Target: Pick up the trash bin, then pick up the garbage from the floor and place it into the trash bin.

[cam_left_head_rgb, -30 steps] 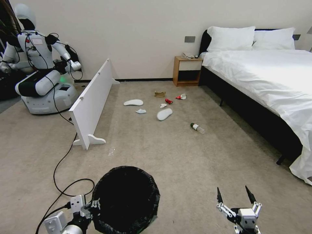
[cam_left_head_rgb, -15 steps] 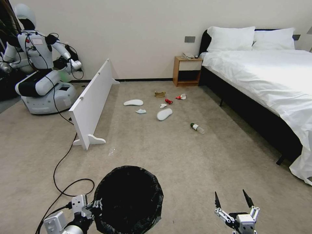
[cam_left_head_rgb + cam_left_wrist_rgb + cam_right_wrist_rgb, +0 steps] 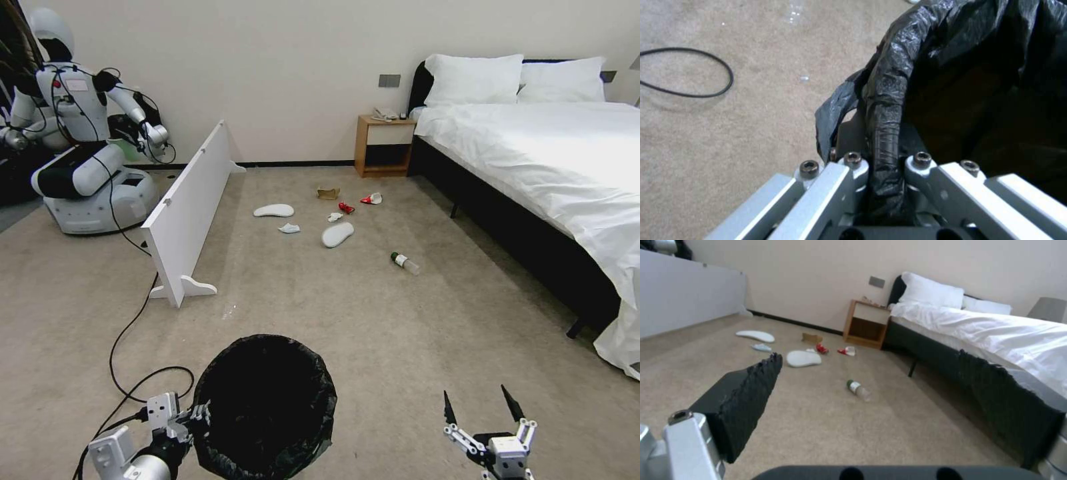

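1 bin, 2 slippers, 2 tissues, 1 bottle, 2 grippers

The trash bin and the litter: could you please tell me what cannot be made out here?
- Trash bin: its base, cut off by the head view's edge; its inside, lost in the black bag.
- Left hand: fingertips, hidden by the bag's rim in the left wrist view.
- Bottle: label too small.

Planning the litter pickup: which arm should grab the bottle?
Right, probably: the right gripper hangs open and empty, on the bottle's side. The left gripper is clamped on the trash bin's rim.
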Robot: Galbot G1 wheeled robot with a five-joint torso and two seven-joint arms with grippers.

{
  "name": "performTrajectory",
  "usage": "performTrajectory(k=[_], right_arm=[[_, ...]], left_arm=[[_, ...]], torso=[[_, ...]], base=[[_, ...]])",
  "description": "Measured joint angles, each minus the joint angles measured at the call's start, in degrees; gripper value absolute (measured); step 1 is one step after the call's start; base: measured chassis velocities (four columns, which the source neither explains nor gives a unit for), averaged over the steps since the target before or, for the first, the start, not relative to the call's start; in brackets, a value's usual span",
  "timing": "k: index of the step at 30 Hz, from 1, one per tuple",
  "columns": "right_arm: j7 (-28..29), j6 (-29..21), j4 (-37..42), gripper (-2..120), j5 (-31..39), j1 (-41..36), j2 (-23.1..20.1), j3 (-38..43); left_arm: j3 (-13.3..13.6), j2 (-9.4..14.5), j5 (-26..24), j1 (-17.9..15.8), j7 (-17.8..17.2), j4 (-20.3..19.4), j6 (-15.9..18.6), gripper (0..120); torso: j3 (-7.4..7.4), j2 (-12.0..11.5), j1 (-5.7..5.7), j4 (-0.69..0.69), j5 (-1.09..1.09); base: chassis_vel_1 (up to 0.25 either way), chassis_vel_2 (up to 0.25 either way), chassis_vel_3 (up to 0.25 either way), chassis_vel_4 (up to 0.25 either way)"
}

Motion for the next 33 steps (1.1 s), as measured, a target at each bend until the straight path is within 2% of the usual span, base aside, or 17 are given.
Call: performTrajectory(k=[19, 33], right_arm=[[-1.5, -1.1, -1.4, 100, 1.5, 0.6, -1.9, -1.1], [-1.8, -1.4, -1.5, 100, 3.1, 0.7, -2.7, -0.6]], left_arm=[[0.7, -2.1, 4.8, 1.2, 1.1, 0.5, -0.3, 4], [1.2, -2.4, 5.9, 1.6, 0.9, -0.4, -0.3, 4]], torso=[[0.0, 0.0, 0.0, 0.0, 0.0], [0.0, 0.0, 0.0, 0.0, 0.0]], base=[[0.0, 0.0, 0.0, 0.0], [0.0, 0.0, 0.0, 0.0]])
